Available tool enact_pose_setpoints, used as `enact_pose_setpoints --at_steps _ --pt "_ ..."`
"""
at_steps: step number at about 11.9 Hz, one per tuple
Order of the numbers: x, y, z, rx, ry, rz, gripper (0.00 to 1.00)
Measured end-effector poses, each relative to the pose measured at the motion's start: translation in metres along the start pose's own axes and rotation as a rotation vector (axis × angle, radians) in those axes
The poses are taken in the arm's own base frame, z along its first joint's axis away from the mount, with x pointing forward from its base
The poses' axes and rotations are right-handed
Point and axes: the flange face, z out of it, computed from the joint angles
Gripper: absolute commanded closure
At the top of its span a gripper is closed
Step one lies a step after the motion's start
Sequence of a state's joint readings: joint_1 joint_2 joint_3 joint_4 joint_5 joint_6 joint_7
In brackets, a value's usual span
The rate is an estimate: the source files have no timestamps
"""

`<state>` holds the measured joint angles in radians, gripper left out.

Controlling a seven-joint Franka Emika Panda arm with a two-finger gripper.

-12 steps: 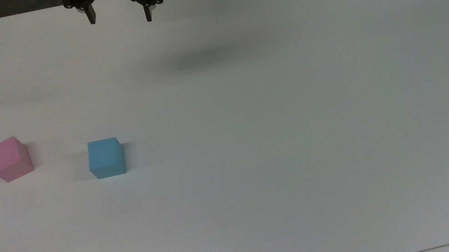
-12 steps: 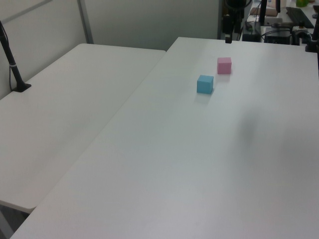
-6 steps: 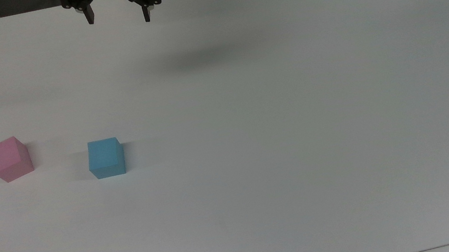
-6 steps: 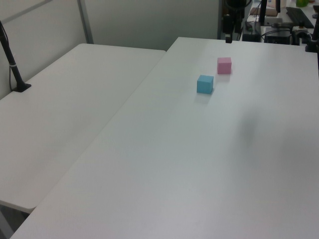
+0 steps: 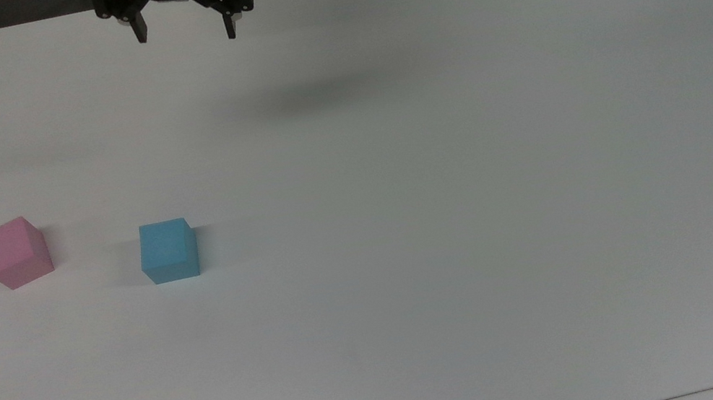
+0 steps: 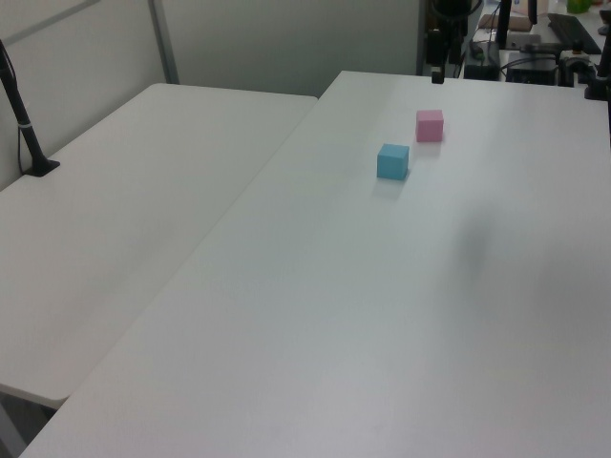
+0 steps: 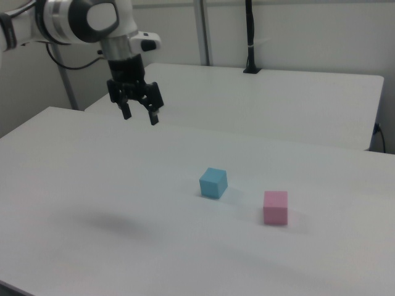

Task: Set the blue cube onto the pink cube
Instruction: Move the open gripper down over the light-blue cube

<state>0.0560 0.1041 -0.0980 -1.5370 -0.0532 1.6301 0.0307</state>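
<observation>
1. Gripper (image 5: 184,34) hangs in the air above the tabletop's (image 5: 449,227) far edge in the top view, toward the top view's left of centre. Fingers spread wide, nothing between them.
2. Right view: gripper (image 7: 140,115) points downward, well above the surface, with the arm (image 7: 74,21) coming in from the right view's upper left.
3. A soft shadow (image 5: 309,97) lies on the tabletop, nearer than the gripper in the top view and slightly to the top view's right.
4. Blue cube (image 5: 168,251) sits flat on the tabletop, in the top view's left half, about midway between the far and near edges. Nothing touches it.
5. Pink cube (image 5: 15,253) sits on the tabletop close to the top view's left edge, turned at a slight angle to the blue one.
6. The two cubes are near each other but apart, with bare tabletop between them. Both are well apart from the gripper.
7. Left view: blue cube (image 6: 392,161) is nearer the camera, pink cube (image 6: 430,125) just beyond it, toward the tabletop's far end.
8. Right view: blue cube (image 7: 213,182) lies to the right view's left of the pink cube (image 7: 275,207), both below and to the right view's right of the gripper.
9. A second white table (image 6: 115,239) stands alongside, at the left view's left, with a black post (image 6: 24,124) on it.
</observation>
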Motion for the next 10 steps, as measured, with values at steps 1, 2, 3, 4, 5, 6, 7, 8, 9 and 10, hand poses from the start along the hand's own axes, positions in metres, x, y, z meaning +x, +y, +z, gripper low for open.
enact_pose_setpoints --at_steps 1,2,3,4,5,6,7,8,9,10 --pt "0.006 0.011 0.009 0.004 0.002 -0.025 0.0" --pt "0.017 0.026 0.022 0.011 0.015 -0.044 0.0" --pt "0.025 0.038 0.034 0.013 0.024 -0.054 0.0" --pt "0.038 0.054 0.056 0.013 0.031 -0.054 0.0" --pt "0.051 0.067 0.081 0.007 0.038 -0.047 0.0" --pt "0.059 0.073 0.098 0.003 0.039 -0.042 0.0" --pt "0.071 0.081 0.129 -0.01 0.035 -0.039 0.0" --pt "0.081 0.086 0.157 -0.025 0.032 -0.041 0.0" --pt "0.088 0.087 0.18 -0.032 0.03 -0.043 0.0" --pt "0.093 0.085 0.197 -0.035 0.024 -0.047 0.0"
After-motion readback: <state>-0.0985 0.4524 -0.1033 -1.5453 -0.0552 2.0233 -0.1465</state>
